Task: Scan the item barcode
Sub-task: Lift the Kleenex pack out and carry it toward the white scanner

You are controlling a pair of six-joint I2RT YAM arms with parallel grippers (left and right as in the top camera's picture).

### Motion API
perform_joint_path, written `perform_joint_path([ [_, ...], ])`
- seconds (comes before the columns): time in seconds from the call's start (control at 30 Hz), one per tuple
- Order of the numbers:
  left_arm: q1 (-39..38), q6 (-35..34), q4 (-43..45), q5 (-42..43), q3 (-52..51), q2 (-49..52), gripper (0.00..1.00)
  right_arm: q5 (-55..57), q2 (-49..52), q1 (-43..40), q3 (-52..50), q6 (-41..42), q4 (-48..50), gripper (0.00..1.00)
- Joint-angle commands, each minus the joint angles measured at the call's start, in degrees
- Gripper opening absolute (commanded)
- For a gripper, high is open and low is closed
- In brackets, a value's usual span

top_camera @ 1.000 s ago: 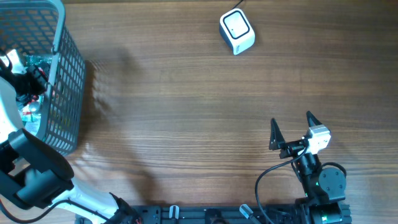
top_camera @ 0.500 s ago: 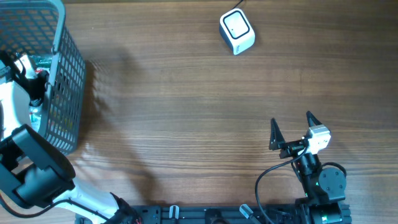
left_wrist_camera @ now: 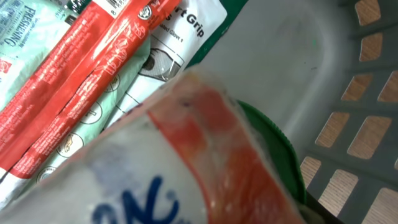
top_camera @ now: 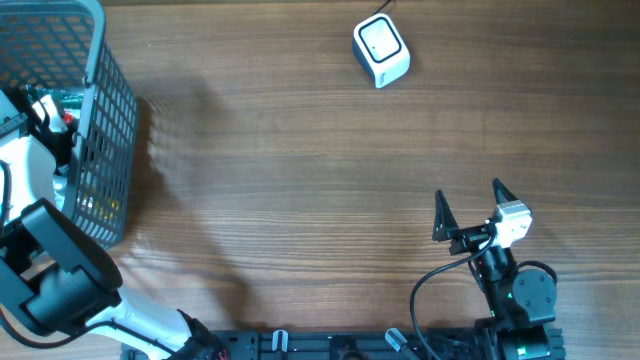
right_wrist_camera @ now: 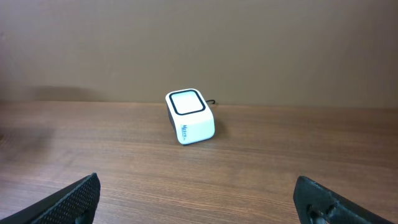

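Left gripper [top_camera: 55,122] is down inside the basket [top_camera: 105,150], upper left; I can't tell its grip. Right gripper [top_camera: 468,192], lower right, gapes wide.

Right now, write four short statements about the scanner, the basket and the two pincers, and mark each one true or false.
1. The scanner stands on the table, outside the basket. True.
2. The right pincer grips the scanner. False: it is open, empty and well apart from the scanner.
3. The left pincer is down inside the basket. True.
4. The basket is empty. False: packets lie in it.
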Motion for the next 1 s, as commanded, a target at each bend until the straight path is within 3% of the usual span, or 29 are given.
perform_joint_path([
  [0.0,-0.2,-0.2,0.6,0.0,0.9,-2.8,0.45,-0.1,-0.2,-0.3,0.0,-0.5,0.2,1.0],
  [0.37,-0.2,-0.2,0.9,0.0,14.6,-16.9,0.43,-0.1,-0.2,-0.3,0.0,-0.5,0.2,1.0],
  [0.6,-1.9,-0.3,0.9,0.3,17.1,-25.1,0.45,-0.1,-0.2,-0.3,0.0,-0.5,0.2,1.0],
  [0.97,-16.7,-0.3,0.3,0.3,17.1,-33.1,0.43,-0.1,-0.2,-0.3,0.0,-0.5,0.2,1.0],
])
